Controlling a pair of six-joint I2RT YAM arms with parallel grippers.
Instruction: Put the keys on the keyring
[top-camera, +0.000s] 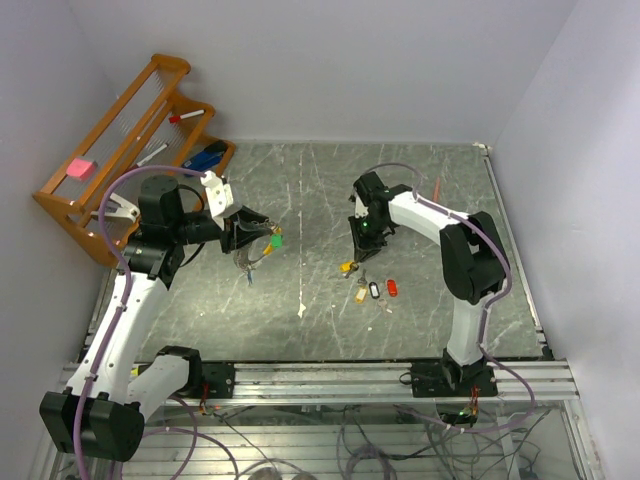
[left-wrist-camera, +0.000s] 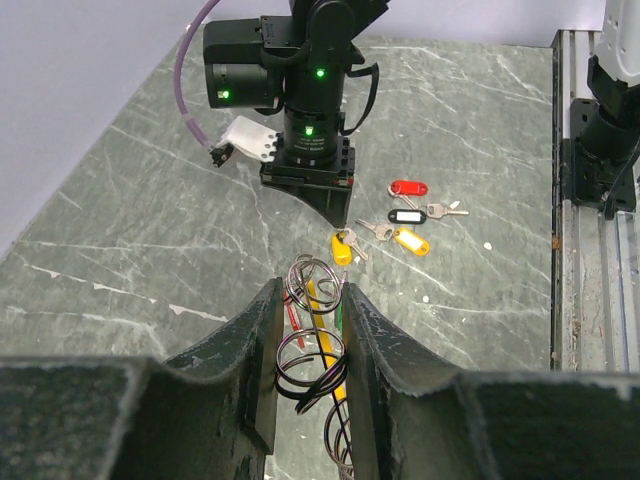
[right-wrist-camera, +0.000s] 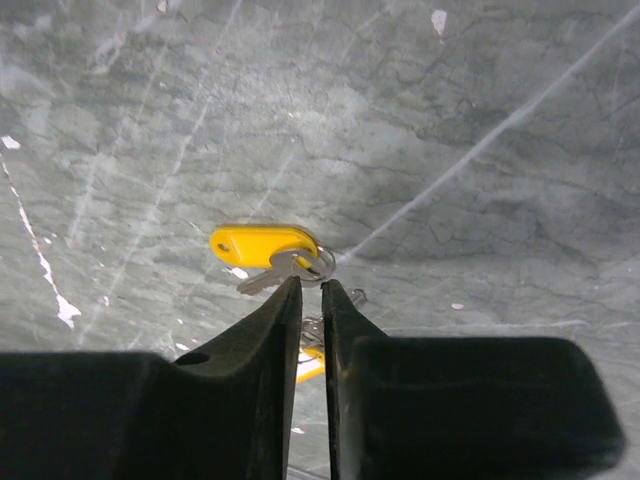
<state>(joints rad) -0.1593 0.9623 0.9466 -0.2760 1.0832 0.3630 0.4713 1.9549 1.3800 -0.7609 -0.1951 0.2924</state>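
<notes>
Table (top-camera: 430, 180): grey marbled slab.
Left gripper (left-wrist-camera: 312, 292): clamped narrow on keyring (left-wrist-camera: 312, 352), which it holds above the table.
Right gripper (right-wrist-camera: 311, 286): nearly closed at yellow-tagged key (right-wrist-camera: 262, 245) — grip cannot be told.
Other keys (left-wrist-camera: 408, 214): red, black, yellow tags — clustered on table.

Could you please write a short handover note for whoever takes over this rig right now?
Left gripper: shut on the keyring.
Right gripper: jaws nearly together at the ring of one yellow key; grip uncertain.
Done: a green key seems to hang at the keyring.
To do: that yellow key, plus the second yellow key, black-and-white key and red key lying on the table.
</notes>
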